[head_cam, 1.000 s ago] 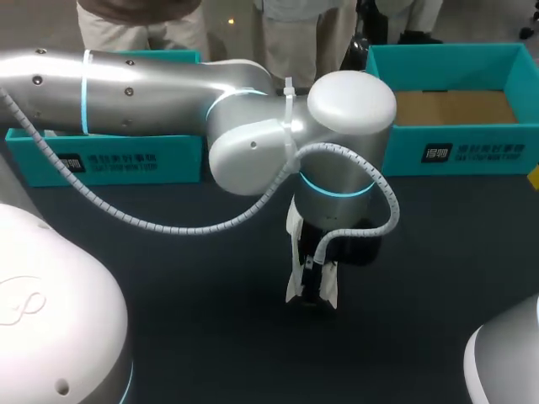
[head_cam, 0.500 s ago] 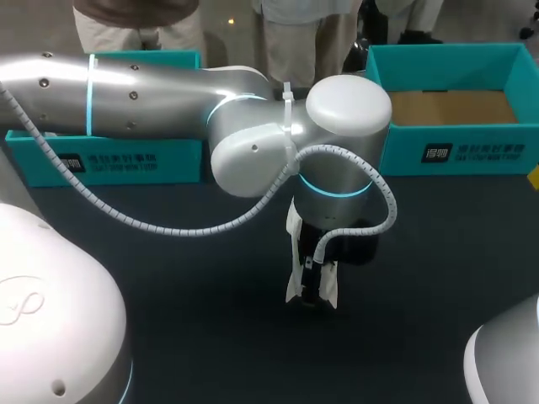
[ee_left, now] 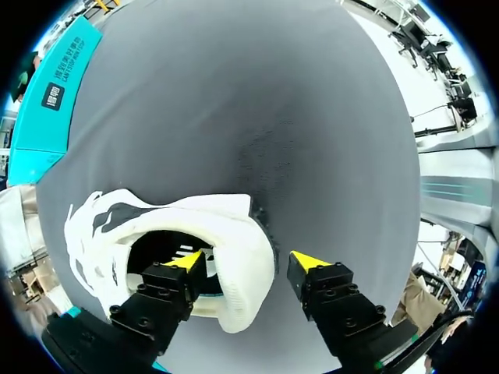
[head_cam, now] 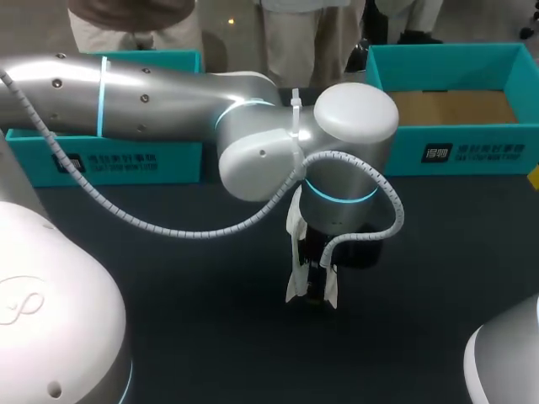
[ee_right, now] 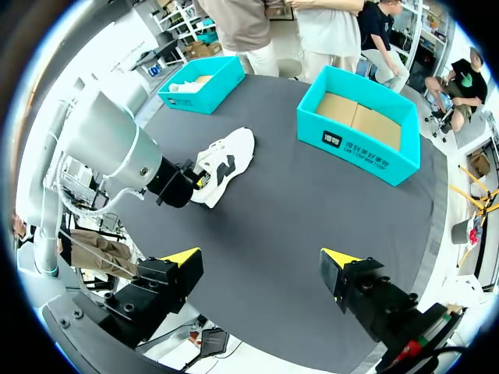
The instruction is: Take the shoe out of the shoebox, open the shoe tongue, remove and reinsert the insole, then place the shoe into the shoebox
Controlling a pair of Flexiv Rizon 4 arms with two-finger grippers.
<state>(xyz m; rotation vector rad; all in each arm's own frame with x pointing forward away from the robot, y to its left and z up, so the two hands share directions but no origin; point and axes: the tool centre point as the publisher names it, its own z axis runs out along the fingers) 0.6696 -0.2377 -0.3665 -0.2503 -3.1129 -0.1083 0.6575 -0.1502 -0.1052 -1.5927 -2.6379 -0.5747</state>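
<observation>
left gripper: spread, one finger inside the white shoe at its opening, the other outside the heel, not touching | shoe: on the dark table, apart from the teal shoebox | right gripper: spread, nothing between its fingers

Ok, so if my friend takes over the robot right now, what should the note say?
Left gripper: open, one finger inside the white-and-black sneaker, the other outside its heel.
Right gripper: open, holding nothing, above the dark table.
The sneaker lies on the table, outside the teal cardboard shoebox.
Done: sneaker is out.
Left, as far as shows: open tongue, insole out and in, sneaker back in the box.
</observation>
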